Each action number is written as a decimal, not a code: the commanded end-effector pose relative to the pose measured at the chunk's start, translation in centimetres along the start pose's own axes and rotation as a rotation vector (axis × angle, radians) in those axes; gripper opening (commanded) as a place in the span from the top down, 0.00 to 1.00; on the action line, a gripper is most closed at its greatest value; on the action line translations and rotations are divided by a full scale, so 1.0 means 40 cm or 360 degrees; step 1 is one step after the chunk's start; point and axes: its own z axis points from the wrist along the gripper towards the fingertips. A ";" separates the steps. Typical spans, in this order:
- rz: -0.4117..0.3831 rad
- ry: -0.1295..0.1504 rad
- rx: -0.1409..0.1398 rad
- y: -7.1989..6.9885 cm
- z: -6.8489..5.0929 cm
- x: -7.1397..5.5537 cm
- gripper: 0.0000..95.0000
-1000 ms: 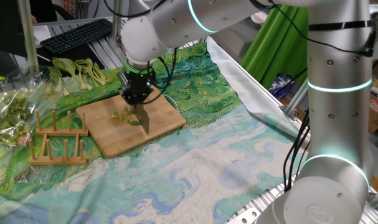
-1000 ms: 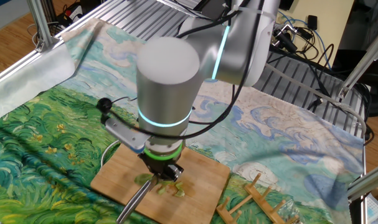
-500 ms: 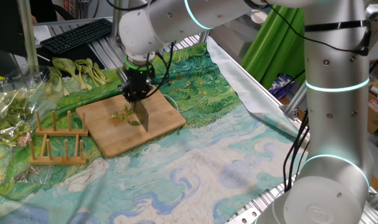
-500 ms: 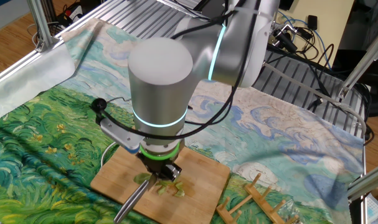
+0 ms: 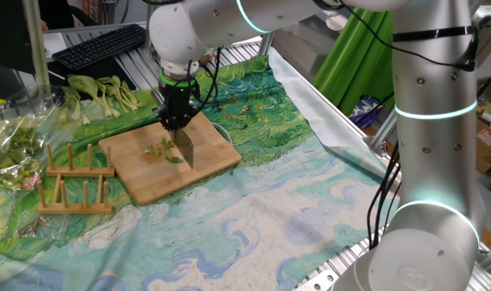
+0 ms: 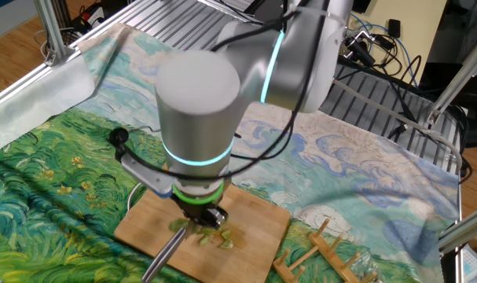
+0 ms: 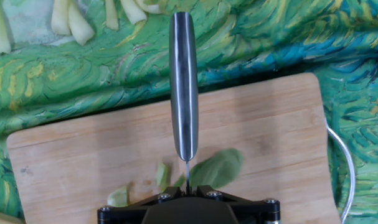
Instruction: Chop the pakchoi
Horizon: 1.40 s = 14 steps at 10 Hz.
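Observation:
My gripper is shut on a knife, held blade-down over the wooden cutting board. The pakchoi lies on the board as a small green leaf and a few cut bits, just left of the blade. In the hand view the knife points away from the gripper; a leaf piece lies right of the blade and small bits lie to its left. In the other fixed view the gripper hangs over the pakchoi, and the knife slants down-left.
A bunch of whole pale-stemmed stalks lies beyond the board, also in the hand view. Plastic-wrapped greens and a wooden rack sit left of it. A keyboard is at the back. A metal handle loops from the side of the board.
The gripper and the knife have shifted slightly back and left over the board. The pakchoi pieces lie where they were.

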 end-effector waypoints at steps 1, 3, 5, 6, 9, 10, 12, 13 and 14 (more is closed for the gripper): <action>-0.0006 0.0015 -0.0003 -0.002 -0.007 -0.004 1.00; -0.0069 0.0009 0.0000 -0.019 -0.007 -0.017 1.00; -0.0129 -0.0004 0.0009 -0.038 -0.003 -0.033 1.00; -0.0141 -0.0007 0.0011 -0.042 -0.003 -0.037 1.00; -0.0159 0.0003 0.0010 -0.051 -0.014 -0.050 1.00; -0.0179 0.0003 0.0016 -0.052 -0.015 -0.054 1.00; -0.0203 0.0003 0.0022 -0.053 -0.017 -0.060 1.00; -0.0206 0.0000 0.0018 -0.053 -0.016 -0.060 1.00; -0.0208 0.0000 0.0018 -0.053 -0.016 -0.061 1.00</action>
